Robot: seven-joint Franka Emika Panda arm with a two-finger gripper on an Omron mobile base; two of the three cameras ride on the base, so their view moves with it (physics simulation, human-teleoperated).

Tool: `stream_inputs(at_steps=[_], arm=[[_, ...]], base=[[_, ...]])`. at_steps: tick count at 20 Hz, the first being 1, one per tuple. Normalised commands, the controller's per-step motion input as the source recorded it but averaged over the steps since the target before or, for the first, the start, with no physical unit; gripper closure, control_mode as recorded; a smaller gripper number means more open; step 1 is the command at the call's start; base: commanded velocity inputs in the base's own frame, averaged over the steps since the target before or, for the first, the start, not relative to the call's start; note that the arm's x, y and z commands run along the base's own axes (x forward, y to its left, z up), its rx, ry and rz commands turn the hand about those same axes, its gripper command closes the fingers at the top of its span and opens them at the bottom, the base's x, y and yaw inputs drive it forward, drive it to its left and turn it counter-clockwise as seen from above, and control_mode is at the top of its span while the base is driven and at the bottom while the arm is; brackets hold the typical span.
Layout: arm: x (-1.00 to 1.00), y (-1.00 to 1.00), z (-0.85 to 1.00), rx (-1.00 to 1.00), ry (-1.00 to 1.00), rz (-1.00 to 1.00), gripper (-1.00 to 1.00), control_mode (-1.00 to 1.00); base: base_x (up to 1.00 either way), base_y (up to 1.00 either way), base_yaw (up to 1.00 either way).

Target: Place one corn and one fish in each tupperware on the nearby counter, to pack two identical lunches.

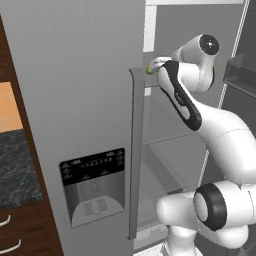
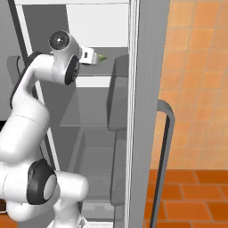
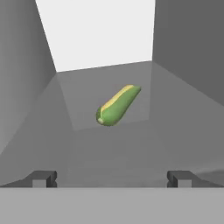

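A corn (image 3: pixel 118 105) cob, green husk with a yellow stripe of kernels, lies at a slant on a grey fridge shelf (image 3: pixel 109 144). My gripper (image 3: pixel 113 179) is inside the fridge, a short way in front of the cob, open, with nothing between its fingertips (image 3: pixel 43 178). From the base views the corn shows as a small green bit (image 1: pixel 148 70) (image 2: pixel 102 58) just past my hand (image 2: pixel 90 55). A strip of the black marbled counter (image 1: pixel 15 165) shows at far left. The fish and the tupperware are out of view.
The grey fridge door (image 1: pixel 75 75) with a dispenser panel (image 1: pixel 92 185) and a long handle (image 1: pixel 134 150) stands left of my arm. The other open door (image 2: pixel 144 111) is at its right. Lower shelves and a drawer (image 2: pixel 95 164) sit below.
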Motion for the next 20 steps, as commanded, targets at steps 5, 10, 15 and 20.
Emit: stream_inputs(at_steps=[5, 10, 15, 20], arm=[[0.59, 0.0, -0.12, 0.0, 0.05, 0.06, -1.0, -1.0], [0.58, 0.01, -0.28, 0.0, 0.03, 0.02, -1.0, -1.0], [0.62, 0.03, -0.17, 0.0, 0.01, 0.0, -1.0, -1.0], [0.52, 0.08, -0.02, 0.0, 0.0, 0.0, -1.0, -1.0]], base=[[0.0, 0.0, 0.0], [0.0, 0.0, 0.0], [0.0, 0.0, 0.0], [0.0, 0.0, 0.0]])
